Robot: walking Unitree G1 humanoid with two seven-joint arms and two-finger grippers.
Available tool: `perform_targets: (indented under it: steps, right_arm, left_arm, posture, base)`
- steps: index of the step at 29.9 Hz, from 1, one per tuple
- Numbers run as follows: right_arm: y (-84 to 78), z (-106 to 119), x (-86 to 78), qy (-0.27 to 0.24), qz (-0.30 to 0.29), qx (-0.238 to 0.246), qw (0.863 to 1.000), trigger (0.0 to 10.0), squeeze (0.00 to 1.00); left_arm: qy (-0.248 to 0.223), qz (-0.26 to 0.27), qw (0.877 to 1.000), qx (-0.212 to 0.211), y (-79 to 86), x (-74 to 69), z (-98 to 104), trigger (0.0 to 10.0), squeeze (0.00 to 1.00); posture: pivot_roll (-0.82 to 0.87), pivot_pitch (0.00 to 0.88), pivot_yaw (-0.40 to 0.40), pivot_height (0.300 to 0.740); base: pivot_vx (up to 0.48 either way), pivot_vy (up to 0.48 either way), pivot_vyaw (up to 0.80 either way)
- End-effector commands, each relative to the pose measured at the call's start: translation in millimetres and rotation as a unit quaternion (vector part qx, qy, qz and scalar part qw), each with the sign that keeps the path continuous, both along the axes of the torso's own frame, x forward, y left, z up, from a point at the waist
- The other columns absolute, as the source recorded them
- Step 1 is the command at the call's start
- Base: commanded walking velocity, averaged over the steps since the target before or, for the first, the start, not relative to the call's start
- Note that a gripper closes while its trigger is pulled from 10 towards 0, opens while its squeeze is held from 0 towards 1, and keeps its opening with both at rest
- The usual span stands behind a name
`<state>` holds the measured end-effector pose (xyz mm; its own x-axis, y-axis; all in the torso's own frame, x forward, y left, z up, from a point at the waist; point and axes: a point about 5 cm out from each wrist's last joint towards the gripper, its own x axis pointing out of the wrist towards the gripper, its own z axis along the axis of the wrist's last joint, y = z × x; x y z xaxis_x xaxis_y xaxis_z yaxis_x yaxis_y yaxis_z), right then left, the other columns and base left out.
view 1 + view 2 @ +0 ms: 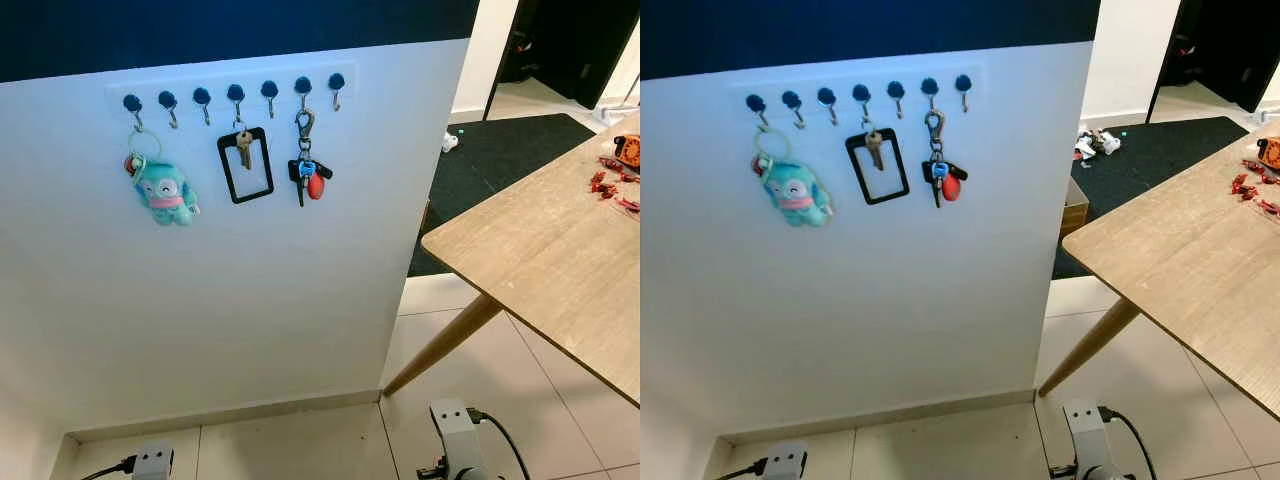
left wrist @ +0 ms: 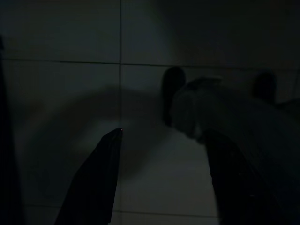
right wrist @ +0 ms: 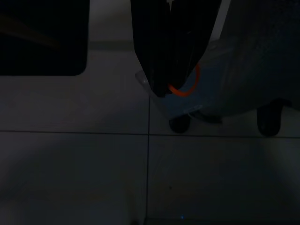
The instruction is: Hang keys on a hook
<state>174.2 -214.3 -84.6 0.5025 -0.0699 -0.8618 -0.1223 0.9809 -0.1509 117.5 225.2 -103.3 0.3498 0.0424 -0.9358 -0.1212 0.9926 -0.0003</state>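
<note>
Right claw (image 3: 171, 89) pinching thin orange ring (image 3: 187, 89); left claw (image 2: 159, 178) spread. Plush keychain (image 1: 166, 192) on hook rail (image 1: 232, 90).

Hook rail (image 1: 232, 88), white, on white wall: 7 dark-knobbed hooks. Hook 1 w/ teal plush keyring (image 1: 165, 190); hook 4 w/ key + black frame tag (image 1: 246, 165); hook 6 w/ key bunch (image 1: 307, 172). Wooden bench (image 1: 545, 250), right: small red bits (image 1: 612, 185) at far end.
</note>
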Motion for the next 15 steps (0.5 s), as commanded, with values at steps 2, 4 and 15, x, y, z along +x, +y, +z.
perform_targets:
  steps: [2,4,15]
  right_arm:
    - [5.4,-1,-0.6,0.004,0.006,-0.002,1.0,10.0,0.0]
    - [6.9,-2,-2.1,0.007,0.01,-0.002,1.0,10.0,0.0]
    - [6.1,-6,-11.7,0.028,0.044,-0.018,0.998,10.0,0.0]
  left_arm:
    - [0.008,-0.012,1.0,0.008,-3.9,-1.2,-1,10.0,0.0]
    - [0.01,-0.018,1.0,0.012,-3.7,-0.9,-1,10.0,0.0]
    - [0.041,-0.129,0.99,0.041,-13.8,-6.5,-5,10.0,0.0]
  posture:
    - [-0.07,0.025,0.075,0.74]
    - [-0.07,0.024,0.074,0.74]
    - [-0.08,0.018,0.074,0.74]
  base:
    - [0.0,0.0,0.0]
    - [0.0,0.0,0.0]
    - [0.0,0.0,0.0]
